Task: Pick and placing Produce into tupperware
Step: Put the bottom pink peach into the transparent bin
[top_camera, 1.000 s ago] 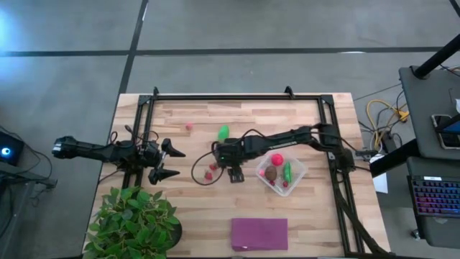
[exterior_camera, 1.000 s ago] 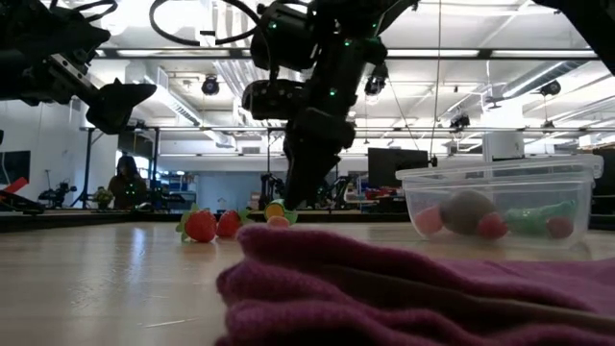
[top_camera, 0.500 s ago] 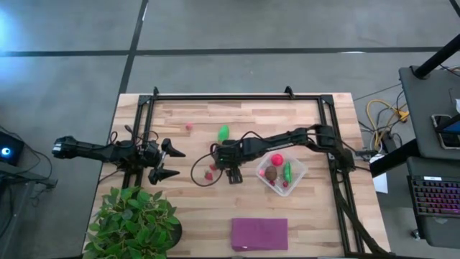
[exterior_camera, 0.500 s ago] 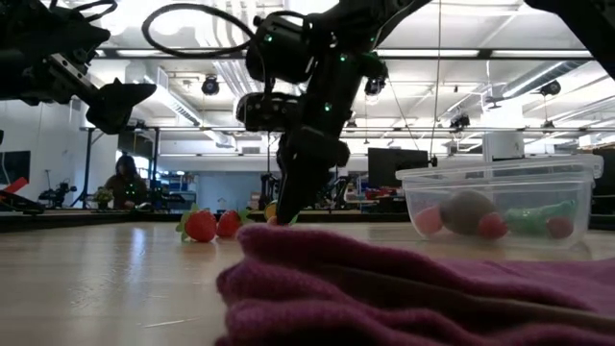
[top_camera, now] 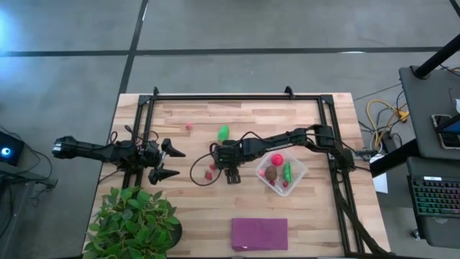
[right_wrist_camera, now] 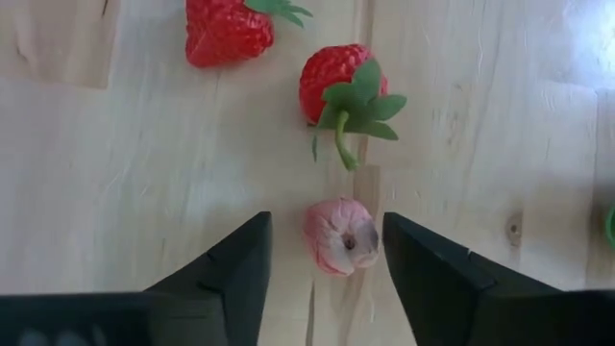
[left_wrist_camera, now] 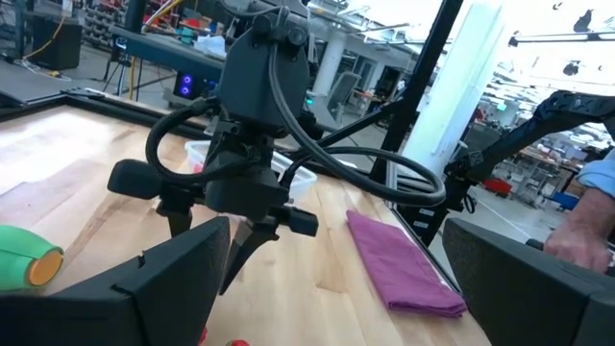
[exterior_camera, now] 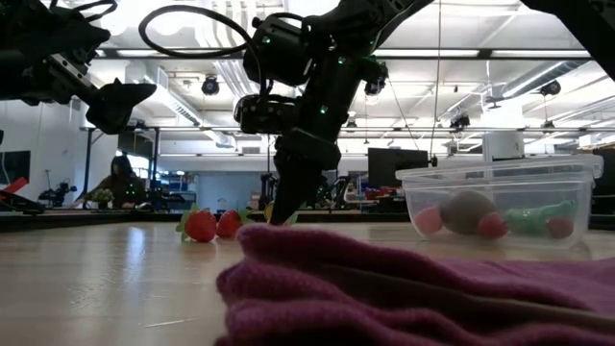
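My right gripper (top_camera: 228,171) (right_wrist_camera: 327,231) is partly open and low over the table, pointing down. Its fingers stand on either side of a small pink berry (right_wrist_camera: 341,236) that lies on the wood. Two red strawberries (right_wrist_camera: 227,29) (right_wrist_camera: 338,85) lie just beyond it, and they also show in the low view (exterior_camera: 200,225). The clear tupperware (top_camera: 296,173) to the right holds a red ball (top_camera: 276,159), a brown oval (top_camera: 271,173), a green piece (top_camera: 287,171) and a berry. Another green piece (top_camera: 223,132) and a berry (top_camera: 189,126) lie farther back. My left gripper (top_camera: 169,161) waits open at the table's left.
A folded purple cloth (top_camera: 259,234) lies at the near edge. A leafy potted plant (top_camera: 136,223) stands at the near left corner. A black frame (top_camera: 237,96) runs round the table's far and side edges. The two strawberries lie between the two grippers.
My right gripper has gone down toward the table and a little toward its left edge, coming over the berries. It has closed a little. My left arm has kept still.
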Robot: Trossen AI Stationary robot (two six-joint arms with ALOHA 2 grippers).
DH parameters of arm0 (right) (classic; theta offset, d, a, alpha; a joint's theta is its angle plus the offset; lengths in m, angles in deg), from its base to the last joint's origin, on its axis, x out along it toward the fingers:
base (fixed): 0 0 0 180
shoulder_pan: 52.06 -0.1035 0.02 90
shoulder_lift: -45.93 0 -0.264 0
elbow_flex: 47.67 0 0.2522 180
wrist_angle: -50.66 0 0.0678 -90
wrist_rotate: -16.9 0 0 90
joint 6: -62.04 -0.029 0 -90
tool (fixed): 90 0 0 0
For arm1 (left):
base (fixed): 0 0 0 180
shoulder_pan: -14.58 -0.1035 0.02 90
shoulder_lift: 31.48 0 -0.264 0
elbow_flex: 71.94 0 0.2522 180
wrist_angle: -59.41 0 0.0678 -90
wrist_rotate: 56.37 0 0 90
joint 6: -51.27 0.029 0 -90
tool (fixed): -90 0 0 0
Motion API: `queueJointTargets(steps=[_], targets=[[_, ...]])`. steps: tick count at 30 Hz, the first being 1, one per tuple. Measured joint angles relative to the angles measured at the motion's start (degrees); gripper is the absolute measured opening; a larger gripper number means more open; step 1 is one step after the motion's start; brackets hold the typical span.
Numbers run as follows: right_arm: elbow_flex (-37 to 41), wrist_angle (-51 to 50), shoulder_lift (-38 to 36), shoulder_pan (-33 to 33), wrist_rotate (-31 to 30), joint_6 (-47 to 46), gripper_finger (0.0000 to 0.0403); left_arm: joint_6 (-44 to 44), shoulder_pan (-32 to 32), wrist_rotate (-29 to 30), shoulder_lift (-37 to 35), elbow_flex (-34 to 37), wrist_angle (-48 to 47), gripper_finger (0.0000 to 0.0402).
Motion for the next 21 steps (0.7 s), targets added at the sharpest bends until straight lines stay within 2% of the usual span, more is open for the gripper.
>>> queueJointTargets(steps=[7,13,17,21], targets=[[0.0,-0.1,0.0,0.0,0.0,-1.5,0.0127,0.0,0.0,0.0,0.0,0.0,0.0,0.0367],[0.0,-0.2,0.0,0.0,-0.2,-1.7,0.0097,0.0,0.0,0.0,0.0,0.0,0.0,0.0367],[0.3,-0.1,0.0,0.0,-0.2,-3.5,0.0099,0.0,0.0,0.0,0.0,0.0,0.0,0.0367],[1.4,-0.3,0.0,0.0,-0.2,-4.5,0.0127,0.0,0.0,0.0,0.0,0.0,0.0,0.0367]])
